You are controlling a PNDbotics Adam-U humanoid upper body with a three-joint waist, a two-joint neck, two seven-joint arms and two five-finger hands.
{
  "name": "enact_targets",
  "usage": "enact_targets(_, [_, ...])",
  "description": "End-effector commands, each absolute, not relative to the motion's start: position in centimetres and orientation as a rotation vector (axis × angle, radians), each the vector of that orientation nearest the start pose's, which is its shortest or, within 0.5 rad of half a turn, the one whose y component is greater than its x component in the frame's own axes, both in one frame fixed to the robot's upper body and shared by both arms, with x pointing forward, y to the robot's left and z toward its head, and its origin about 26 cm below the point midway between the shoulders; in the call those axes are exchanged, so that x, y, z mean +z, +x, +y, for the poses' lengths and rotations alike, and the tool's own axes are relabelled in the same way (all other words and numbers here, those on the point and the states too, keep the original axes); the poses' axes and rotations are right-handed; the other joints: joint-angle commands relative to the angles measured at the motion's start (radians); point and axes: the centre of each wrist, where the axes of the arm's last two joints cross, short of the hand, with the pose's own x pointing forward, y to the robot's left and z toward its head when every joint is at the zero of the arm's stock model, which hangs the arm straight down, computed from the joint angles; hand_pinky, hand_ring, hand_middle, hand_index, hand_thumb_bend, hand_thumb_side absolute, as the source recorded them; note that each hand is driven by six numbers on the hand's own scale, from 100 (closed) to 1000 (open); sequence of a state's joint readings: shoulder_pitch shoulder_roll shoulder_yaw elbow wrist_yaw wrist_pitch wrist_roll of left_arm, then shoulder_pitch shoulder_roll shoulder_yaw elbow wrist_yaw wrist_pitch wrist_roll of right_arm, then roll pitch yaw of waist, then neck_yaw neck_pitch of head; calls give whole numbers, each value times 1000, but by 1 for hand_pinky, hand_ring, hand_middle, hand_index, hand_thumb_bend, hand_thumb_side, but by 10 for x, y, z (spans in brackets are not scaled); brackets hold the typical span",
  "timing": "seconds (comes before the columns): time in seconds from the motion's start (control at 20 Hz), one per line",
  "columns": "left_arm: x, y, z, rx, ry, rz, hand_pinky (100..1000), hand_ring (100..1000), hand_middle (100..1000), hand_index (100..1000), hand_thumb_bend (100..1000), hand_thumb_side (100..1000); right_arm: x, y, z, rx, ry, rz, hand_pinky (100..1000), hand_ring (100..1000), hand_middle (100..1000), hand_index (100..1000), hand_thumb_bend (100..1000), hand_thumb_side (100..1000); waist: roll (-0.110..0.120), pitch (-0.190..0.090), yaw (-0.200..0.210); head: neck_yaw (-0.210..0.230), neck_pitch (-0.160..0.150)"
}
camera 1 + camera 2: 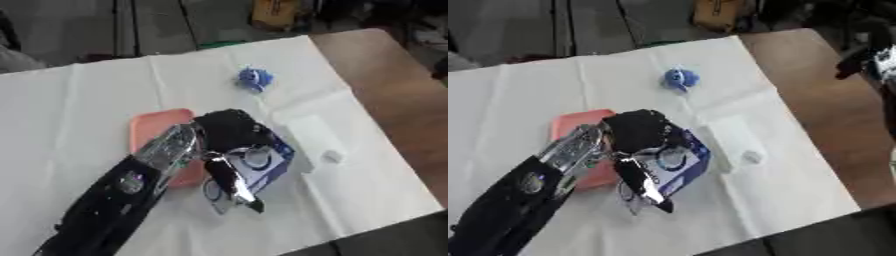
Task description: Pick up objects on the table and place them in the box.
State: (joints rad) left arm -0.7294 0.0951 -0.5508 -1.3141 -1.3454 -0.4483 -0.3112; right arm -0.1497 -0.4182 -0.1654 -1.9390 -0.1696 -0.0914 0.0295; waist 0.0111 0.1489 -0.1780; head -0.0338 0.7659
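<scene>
My left hand (229, 129) reaches in from the lower left and hovers over the right end of a flat pink box (153, 125). Its fingers are curled on a blue and white packet (269, 169), which hangs tilted past the box's right edge over the white cloth. One dark finger (234, 186) stretches down across the packet's front. A small blue rounded object (255, 78) lies further back on the cloth, well apart from the hand. At the right edge of the right eye view, a dark shape with a pale patch seems to be my right hand (875, 56); its fingers are hidden.
A white cloth (79, 110) covers most of the table; bare brown tabletop (411, 100) shows on the right. A pale flat rectangle (311, 131) and a small pale bit (332, 156) lie right of the packet. Clutter stands on the floor beyond the far edge.
</scene>
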Motion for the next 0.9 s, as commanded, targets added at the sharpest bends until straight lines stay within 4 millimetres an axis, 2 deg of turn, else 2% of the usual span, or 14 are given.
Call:
enact_targets(0.05, [129,380,58,2451,-877,1925,671,625,703,899,968,1000,181,285,-337,277,-239,-2215,458,501,744,925,265,636,-6,-11,1,-5,4])
enact_targets(0.1, [125,381,59,2476,-872,1931,657,615,696,902,870,1000,181,285,-337,277,-240,-2215,458,500,744,925,264,636,-6,-10,1,-6,4])
enact_targets(0.25, [113,384,62,2542,-844,1966,657,615,696,904,871,1000,181,285,-337,275,-241,-2215,458,500,744,925,264,636,-7,-9,3,-8,4])
enact_targets(0.3, [113,385,62,2541,-845,1978,657,621,706,930,879,1000,181,285,-337,275,-241,-2215,458,500,744,925,265,636,-8,-9,3,-9,4])
enact_targets(0.5, [126,381,62,2466,-900,2029,698,690,767,975,853,1000,181,285,-337,274,-243,-2215,458,500,744,925,265,636,-9,-8,6,-12,4])
enact_targets(0.7, [139,375,60,2385,-958,2021,735,749,814,983,871,1000,181,285,-337,273,-243,-2215,458,500,744,925,271,637,-10,-9,7,-13,4])
enact_targets(0.9, [146,371,59,2335,-990,2003,743,763,824,982,883,1000,181,285,-337,274,-243,-2217,458,500,744,925,264,636,-10,-9,8,-15,4])
